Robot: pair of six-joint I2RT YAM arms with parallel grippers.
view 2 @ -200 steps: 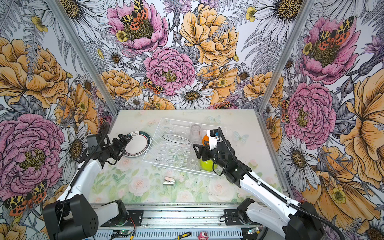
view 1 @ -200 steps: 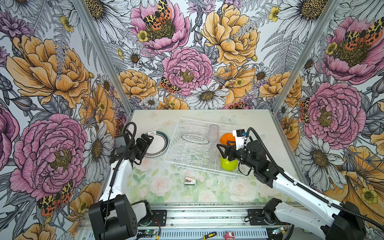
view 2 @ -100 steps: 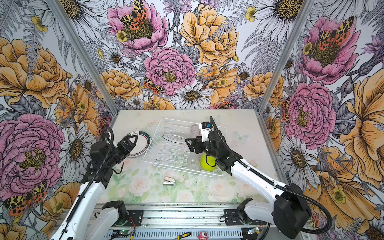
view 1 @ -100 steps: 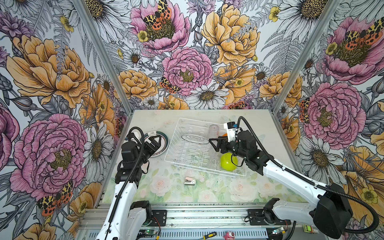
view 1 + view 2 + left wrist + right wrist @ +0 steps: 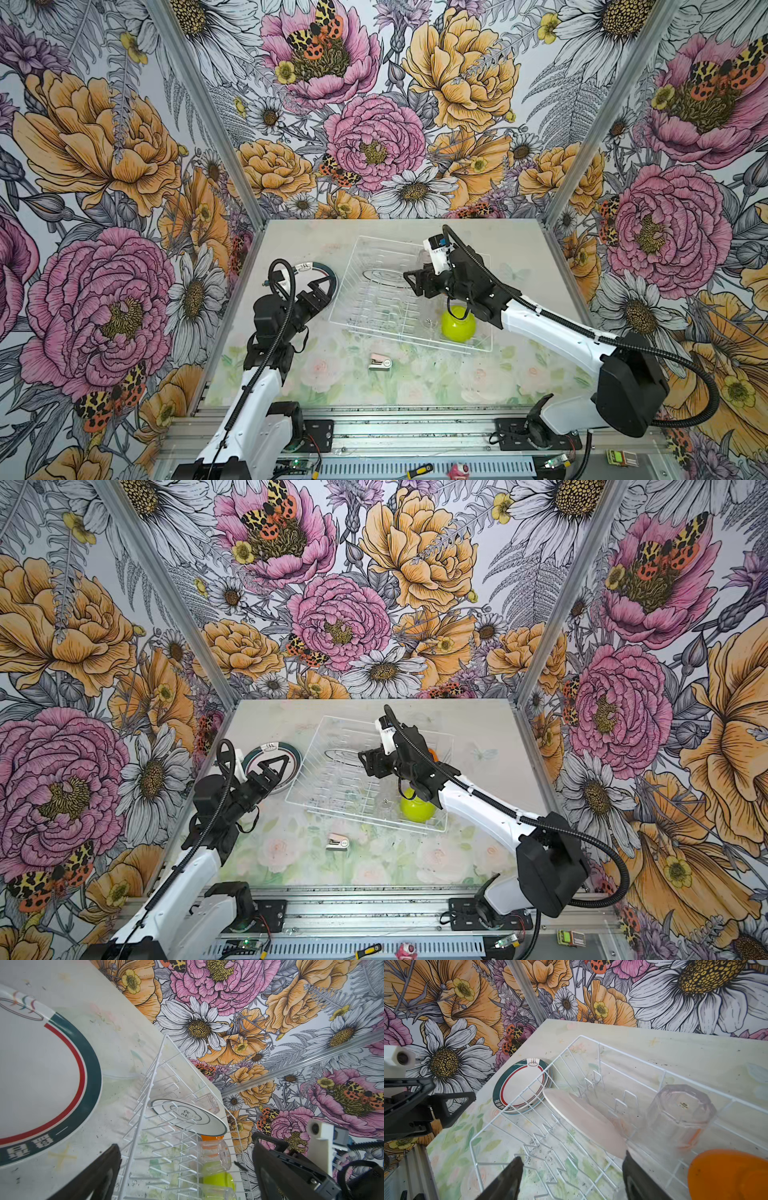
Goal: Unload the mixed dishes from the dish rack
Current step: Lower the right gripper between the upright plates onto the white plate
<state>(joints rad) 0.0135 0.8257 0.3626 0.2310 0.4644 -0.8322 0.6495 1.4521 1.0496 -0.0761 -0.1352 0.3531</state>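
Note:
The dish rack sits mid-table. In it a white plate leans on the tines, with a lime-green bowl, an orange bowl and an upturned clear tumbler. Teal-rimmed plates lie stacked on the table left of the rack. My right gripper hangs open over the rack, one finger beside the leaning plate's lower edge. My left gripper is open and empty above the stacked plates' near edge.
A small pink-white stapler-like object lies on the table in front of the rack. Flowered walls close in the left, right and back. A metal rail runs along the front edge, with a screwdriver below it.
My right gripper has moved left and back from the lime-green bowl toward the leaning plate. My left arm has lifted, with its gripper a little nearer the rack. Both stayed open.

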